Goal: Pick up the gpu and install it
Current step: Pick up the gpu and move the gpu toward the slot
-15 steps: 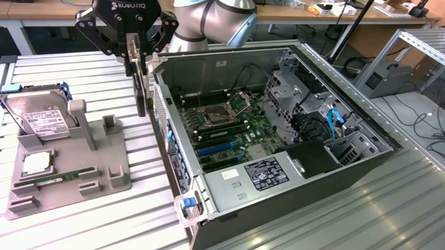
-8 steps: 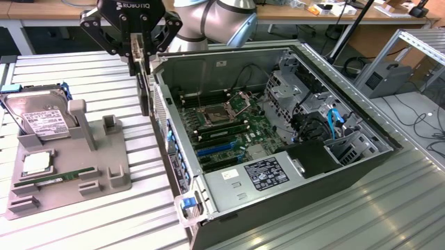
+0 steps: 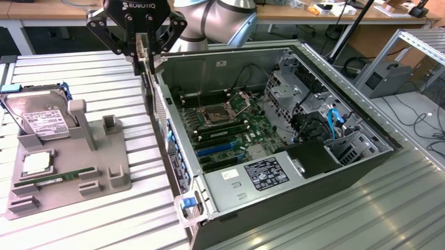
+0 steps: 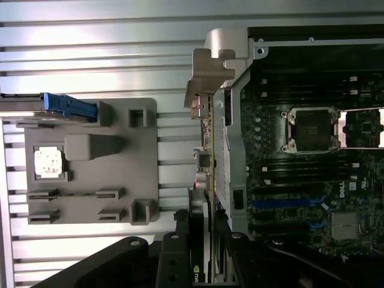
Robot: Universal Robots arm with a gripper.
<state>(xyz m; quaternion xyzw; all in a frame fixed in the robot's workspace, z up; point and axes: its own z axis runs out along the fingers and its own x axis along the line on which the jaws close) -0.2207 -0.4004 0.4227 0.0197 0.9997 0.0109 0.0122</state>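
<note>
Grip is firm: the gripper (image 3: 145, 51) (image 4: 206, 243) has its fingers clamped on the gpu (image 3: 148, 83) (image 4: 207, 162), one on each flat face. The card hangs on edge, with its long side pointing down towards the worktop (image 3: 83, 67) (image 4: 90, 48). In the wrist view it shows edge-on as a thin strip, and its silver end bracket (image 4: 210, 69) is at the end farthest from the fingers.

The card sits by the rear wall of the open computer case (image 3: 278, 219), at the exterior view's left side of the case. It is on the wall's outer face, between the case and the grey parts tray (image 3: 104, 172) (image 4: 138, 174). I cannot tell whether it touches the wall. It is not seated in the motherboard (image 3: 230, 130) (image 4: 300, 180). The blue expansion slots (image 3: 215, 148) (image 4: 282, 203) lie bare inside the case, near the open processor socket (image 3: 219, 112) (image 4: 312, 129).

The tray lies flat on the slatted metal worktop, beside the case. A silver hard drive (image 3: 45, 120) with a white label leans in the tray's stand. A square processor chip (image 3: 36, 164) (image 4: 48, 163) sits in its pocket, and a narrow green RAM stick (image 3: 56, 179) (image 4: 75, 194) lies in its groove.
</note>
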